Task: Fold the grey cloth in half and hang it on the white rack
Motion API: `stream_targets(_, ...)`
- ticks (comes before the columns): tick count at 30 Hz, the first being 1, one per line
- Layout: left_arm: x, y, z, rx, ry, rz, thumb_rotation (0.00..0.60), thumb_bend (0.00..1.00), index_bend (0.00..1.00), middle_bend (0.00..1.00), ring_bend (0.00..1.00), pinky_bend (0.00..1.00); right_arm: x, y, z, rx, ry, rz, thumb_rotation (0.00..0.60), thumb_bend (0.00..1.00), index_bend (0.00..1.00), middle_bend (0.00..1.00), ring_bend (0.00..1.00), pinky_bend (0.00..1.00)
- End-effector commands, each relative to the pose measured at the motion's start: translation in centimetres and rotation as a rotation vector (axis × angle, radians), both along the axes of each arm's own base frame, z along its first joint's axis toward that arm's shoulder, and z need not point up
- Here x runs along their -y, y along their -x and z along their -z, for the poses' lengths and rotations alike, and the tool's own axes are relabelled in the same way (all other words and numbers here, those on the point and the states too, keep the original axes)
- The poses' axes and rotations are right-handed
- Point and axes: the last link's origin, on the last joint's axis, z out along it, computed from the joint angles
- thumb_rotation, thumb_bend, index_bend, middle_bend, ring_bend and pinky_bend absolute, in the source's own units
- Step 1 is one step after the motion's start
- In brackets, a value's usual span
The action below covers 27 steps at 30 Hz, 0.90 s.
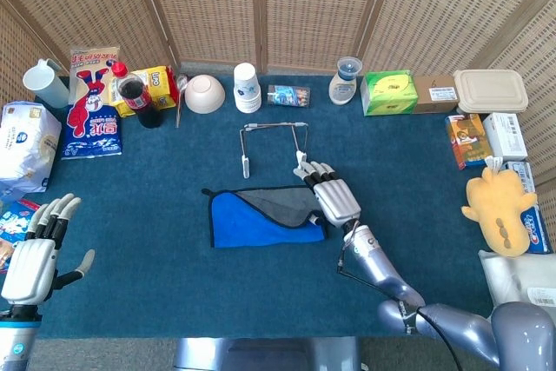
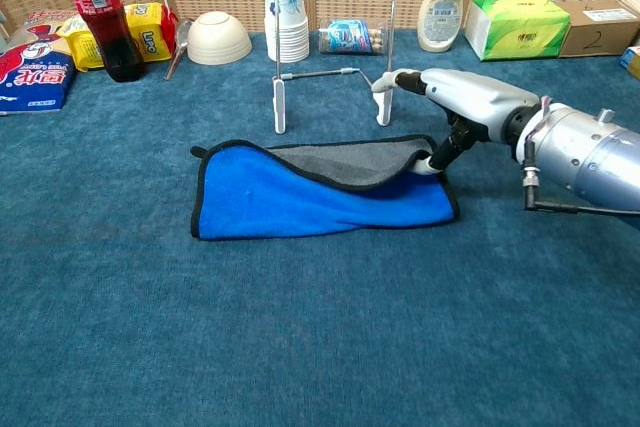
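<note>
The right hand (image 2: 455, 107) lifts the cloth (image 2: 300, 192) corner, cloth stretching away toward the open-fingered left hand (image 1: 35, 254), rack (image 2: 330, 47) just beyond.

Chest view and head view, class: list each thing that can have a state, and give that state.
cloth: lying on the table, partly folded, grey side showing under a lifted edge.
right hand: thumb under the cloth's right edge, lifting it.
left hand: open, holding nothing.
white rack: upright, bare.
bowl: upside down.
cola bottle: upright, capped.
</note>
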Motion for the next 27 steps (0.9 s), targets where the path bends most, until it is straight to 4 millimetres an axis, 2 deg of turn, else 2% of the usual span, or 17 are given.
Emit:
stream_targets(1, 0.0, 0.0, 0.0, -0.002, -0.001, -0.003, 0.6, 0.0, 0.05, 0.0, 0.0, 0.0, 0.0, 0.0, -0.3, 0.008, -0.01, 0.008, 0.6, 0.29, 0.09, 0.06, 0.0, 0.0)
stream_targets(10, -0.1, -0.1, 0.1, -0.002, 0.002, -0.002, 0.6, 0.0, 0.05, 0.0, 0.0, 0.0, 0.2, 0.5, -0.7, 0.031, 0.006, 0.057, 0.6, 0.29, 0.09, 0.06, 0.0, 0.0)
stream_targets(27, -0.1, 0.0, 0.1, -0.006, 0.001, -0.013, 0.6, 0.0, 0.05, 0.0, 0.0, 0.0, 1.3, 1.4, 0.0, 0.038, 0.055, 0.191, 0.6, 0.29, 0.07, 0.06, 0.0, 0.0)
